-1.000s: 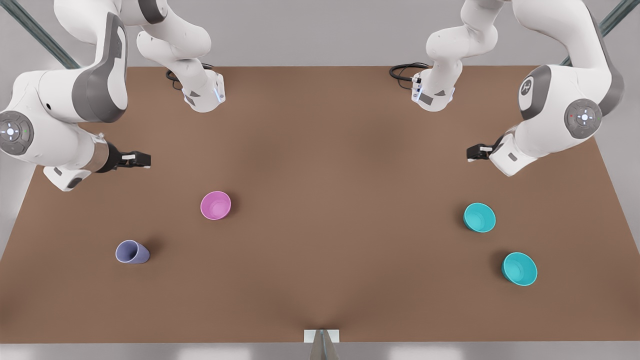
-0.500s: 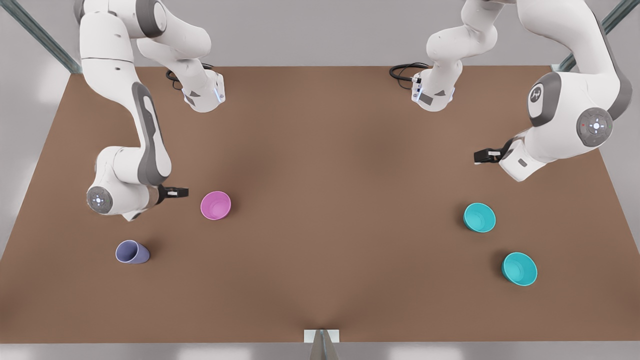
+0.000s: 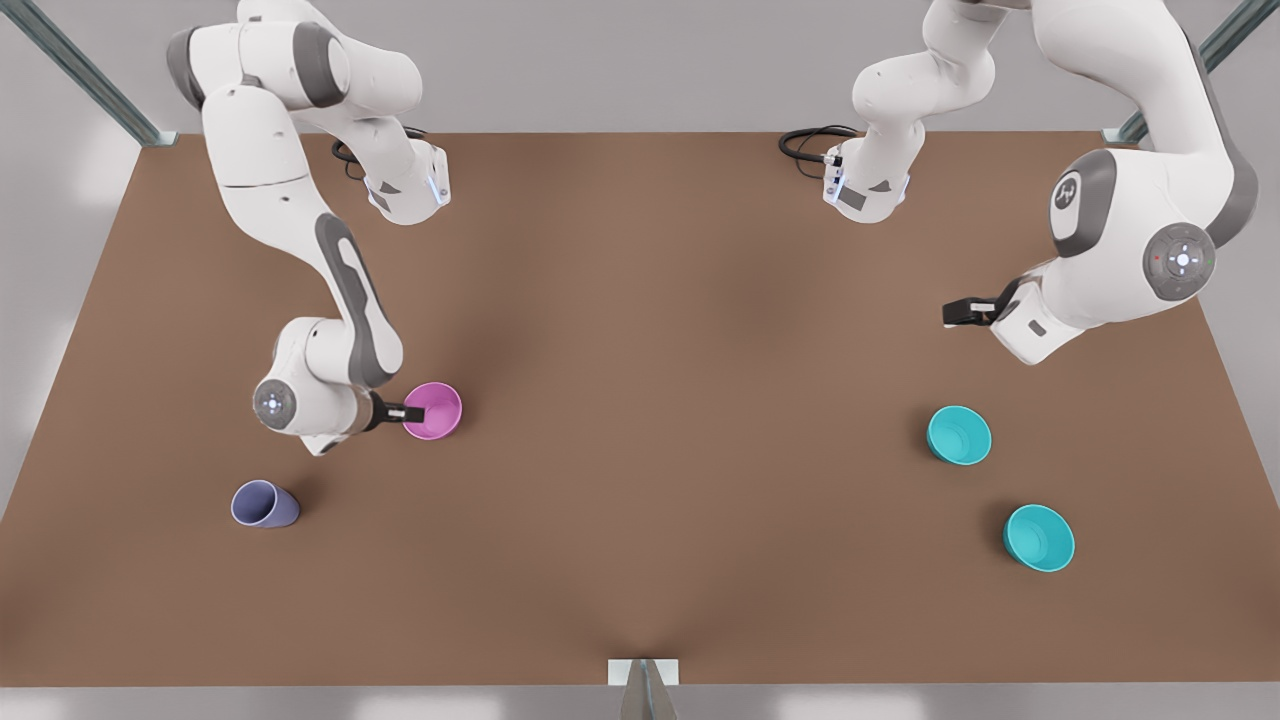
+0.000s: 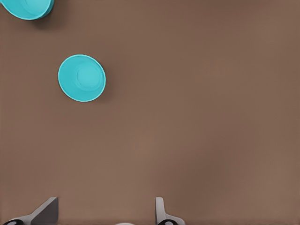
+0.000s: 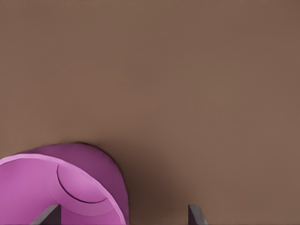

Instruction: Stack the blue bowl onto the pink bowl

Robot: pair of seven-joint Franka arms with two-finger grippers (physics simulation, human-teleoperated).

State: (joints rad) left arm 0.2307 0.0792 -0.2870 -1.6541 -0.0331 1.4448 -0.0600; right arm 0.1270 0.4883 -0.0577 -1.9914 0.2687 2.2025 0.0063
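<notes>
Right gripper (image 3: 405, 411), fingers spread, sits at the pink bowl's (image 3: 433, 410) rim, left-centre of the front view. Left gripper (image 3: 958, 312), fingers spread and empty, hangs at right, behind the blue bowl (image 3: 959, 435) in frame: the nearer arm for the pick.

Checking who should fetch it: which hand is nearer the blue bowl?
Left. The left hand hovers just behind the blue bowl; the right hand is across the table at the pink bowl.

Even, diffuse light; soft shadows
</notes>
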